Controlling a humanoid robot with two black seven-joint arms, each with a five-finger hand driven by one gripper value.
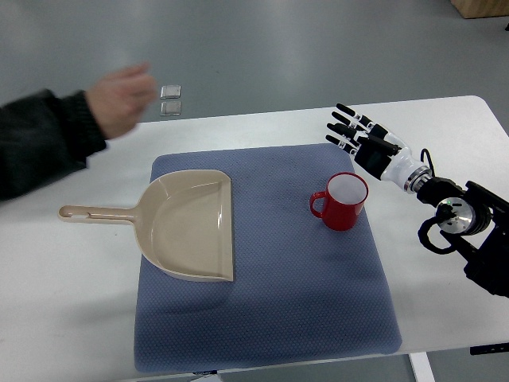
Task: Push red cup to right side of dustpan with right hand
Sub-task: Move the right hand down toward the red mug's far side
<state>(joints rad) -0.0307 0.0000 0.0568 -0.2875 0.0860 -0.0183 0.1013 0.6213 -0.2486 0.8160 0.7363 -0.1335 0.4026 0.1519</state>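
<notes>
Red glazed mug-shaped cup (342, 201) stands upright on the blue textured mat (262, 318), well to the right of the beige plastic dustpan (191, 225), handle pointing left. We judge it rigid, light when empty, and liable to tip if struck high; the mat likely adds drag. Best contact: low on the wall, not the rim. The right hand (364, 141) hovers just beyond the cup, fingers (343, 127) spread and empty. A person's hand (119, 99) blurs at upper left.

Dustpan (189, 227) sits left on the mat (270, 318), cup (342, 200) to its right, right hand (359, 135) just beyond the cup.
</notes>
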